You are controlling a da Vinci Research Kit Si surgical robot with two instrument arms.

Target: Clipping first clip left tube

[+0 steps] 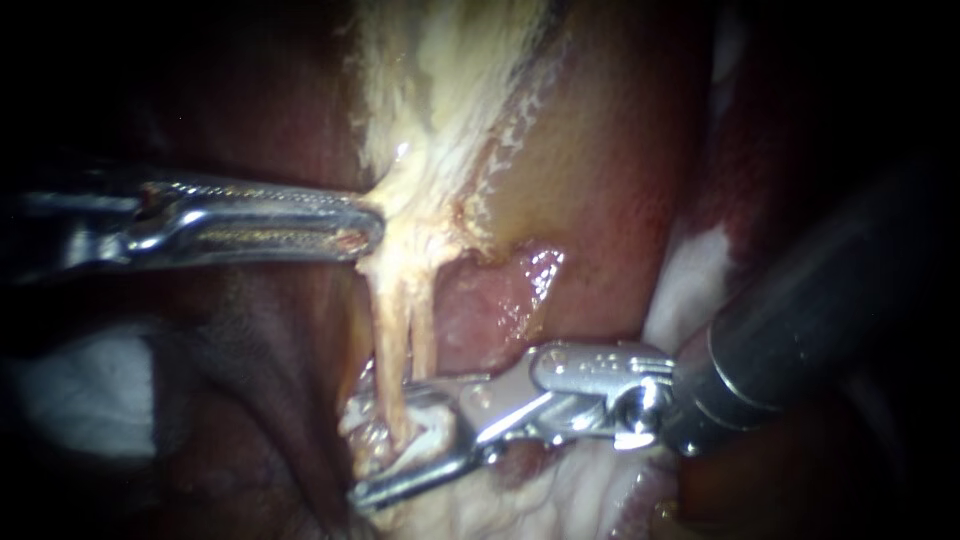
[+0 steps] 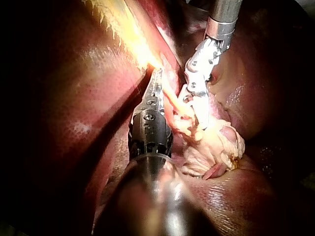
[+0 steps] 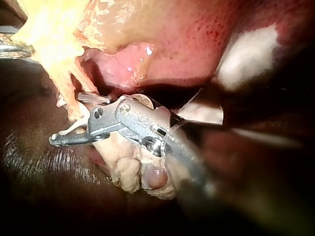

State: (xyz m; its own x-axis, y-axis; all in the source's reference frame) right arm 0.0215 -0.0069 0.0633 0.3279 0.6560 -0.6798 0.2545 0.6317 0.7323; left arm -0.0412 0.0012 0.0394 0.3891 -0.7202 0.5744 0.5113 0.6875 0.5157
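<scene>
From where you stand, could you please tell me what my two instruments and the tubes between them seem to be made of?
Left instrument: apparently polished metal; silvery, glinting, finely ridged.
Right instrument: tip likewise bright metal; its shaft looks dark and smooth, perhaps coated.
Tubes: soft wet tissue, pale yellow, stringy, glistening, as is the pale tissue that the left instrument holds.

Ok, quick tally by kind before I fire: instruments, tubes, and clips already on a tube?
Tubes: 2 (left tube, right tube)
Instruments: 2 (left instrument, jaws shut on pale tissue; right instrument, jaws open around the left tube)
Clips on a tube: 0 seen
Total: 4
</scene>
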